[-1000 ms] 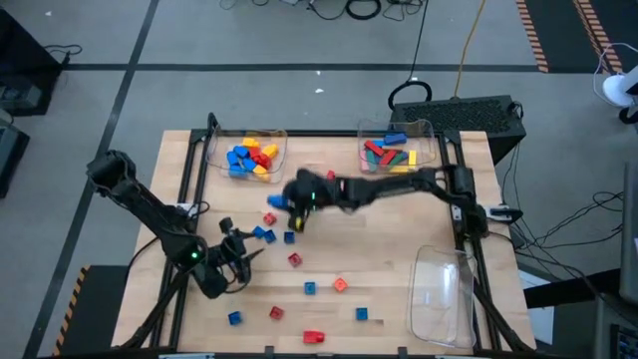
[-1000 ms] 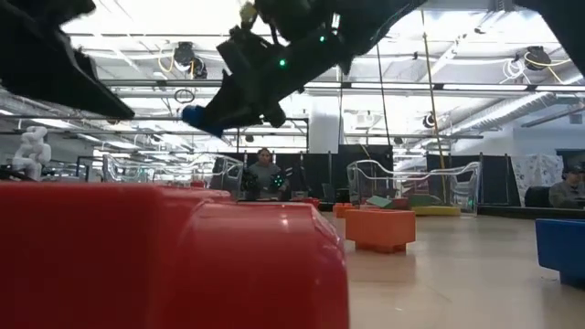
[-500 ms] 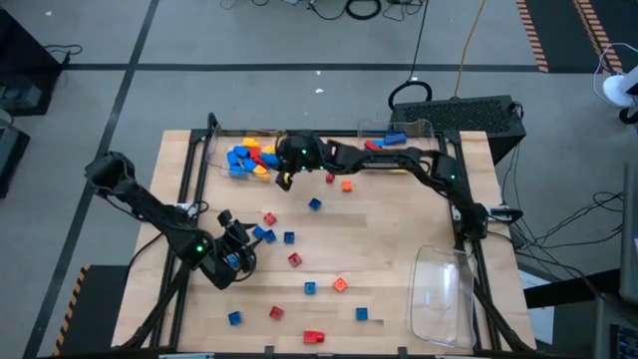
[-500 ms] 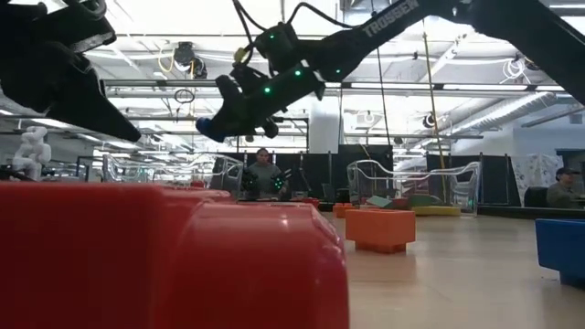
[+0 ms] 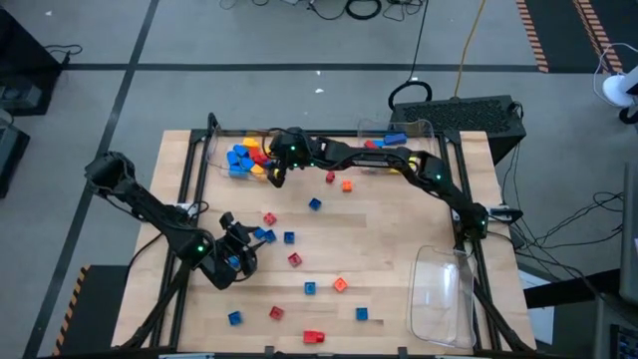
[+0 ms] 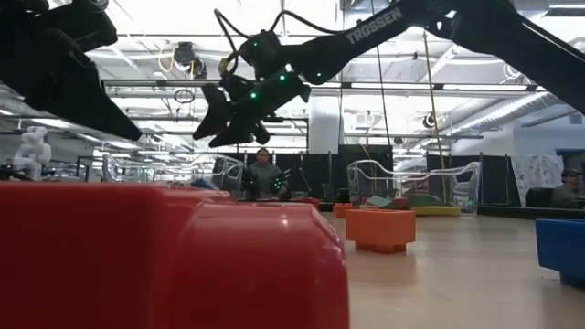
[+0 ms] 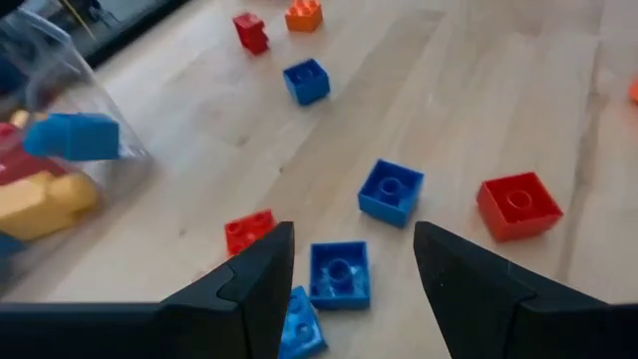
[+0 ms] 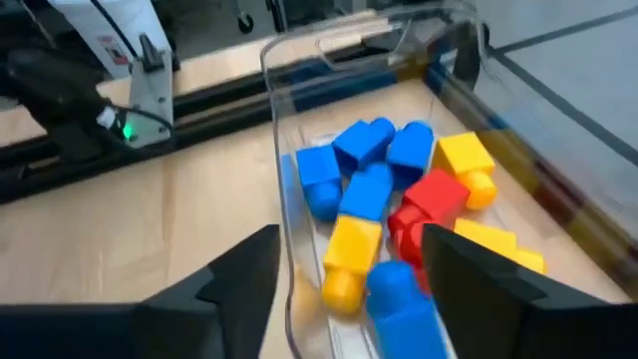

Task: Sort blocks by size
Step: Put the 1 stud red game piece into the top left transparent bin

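Small blocks lie scattered on the wooden table [image 5: 399, 229]. My left gripper [image 5: 242, 255] [image 7: 344, 289] is open low over the near left; its fingers stand on either side of a small blue block [image 7: 339, 273], and I cannot tell whether they touch it. My right gripper [image 5: 273, 172] [image 8: 354, 299] is open and empty above the far-left clear tray [image 5: 221, 150]. That tray holds bigger blue, yellow and red blocks [image 8: 384, 214]. A blue block [image 8: 404, 311] lies in the tray below the open fingers.
A second clear tray [image 5: 424, 130] at the far right holds red, green, blue and yellow bars. Another clear tray [image 5: 444, 294] lies at the near right. Loose blocks include red [image 5: 294, 259], blue [image 5: 314, 203], orange [image 5: 346, 184] and a red bar [image 5: 313, 336] at the near edge.
My right gripper has carried a blue block from the table's middle toward the far edge, over the far-left tray. There it has opened and let go of the block, which no longer shows at its tips. My left gripper has shifted slightly.
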You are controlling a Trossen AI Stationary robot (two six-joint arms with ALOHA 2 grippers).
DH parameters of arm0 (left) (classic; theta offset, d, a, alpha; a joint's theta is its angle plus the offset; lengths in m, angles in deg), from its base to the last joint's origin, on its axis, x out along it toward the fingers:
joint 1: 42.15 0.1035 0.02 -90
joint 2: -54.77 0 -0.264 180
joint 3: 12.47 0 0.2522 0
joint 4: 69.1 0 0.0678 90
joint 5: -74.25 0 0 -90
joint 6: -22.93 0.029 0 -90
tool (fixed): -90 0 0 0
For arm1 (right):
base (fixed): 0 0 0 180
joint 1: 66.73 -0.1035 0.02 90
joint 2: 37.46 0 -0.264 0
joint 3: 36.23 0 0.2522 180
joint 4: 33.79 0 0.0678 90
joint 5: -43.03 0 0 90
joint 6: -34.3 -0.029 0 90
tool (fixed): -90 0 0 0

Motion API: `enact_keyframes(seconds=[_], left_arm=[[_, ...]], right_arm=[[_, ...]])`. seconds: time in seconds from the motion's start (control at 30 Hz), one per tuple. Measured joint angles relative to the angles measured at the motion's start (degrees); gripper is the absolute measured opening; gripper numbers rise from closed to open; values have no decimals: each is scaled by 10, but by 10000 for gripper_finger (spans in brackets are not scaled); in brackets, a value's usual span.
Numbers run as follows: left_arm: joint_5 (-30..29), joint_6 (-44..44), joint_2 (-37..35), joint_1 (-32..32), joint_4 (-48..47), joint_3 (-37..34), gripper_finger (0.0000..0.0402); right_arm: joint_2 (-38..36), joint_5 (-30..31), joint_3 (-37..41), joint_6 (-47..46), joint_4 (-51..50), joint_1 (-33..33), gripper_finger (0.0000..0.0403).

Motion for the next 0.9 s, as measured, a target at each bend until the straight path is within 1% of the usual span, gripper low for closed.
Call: enact_keyframes(seconds=[0.13, 0.23, 0.5, 0.73, 0.9], left_arm=[[28, -19, 0, -3, 0, 0, 210], [36, -29, 1, -12, 1, 0, 210], [37, -29, 1, -30, 17, 0, 210], [39, -28, 2, -31, 58, 0, 210], [41, -28, 17, -43, 102, 0, 210]], right_arm=[[-16, -1, 0, 15, -42, -6, 260], [-40, 0, 0, 33, -80, -20, 264], [-83, 4, 0, 60, -173, -88, 242], [-93, 78, 0, 74, -250, -165, 222], [-98, 84, 0, 53, -272, -219, 213]])
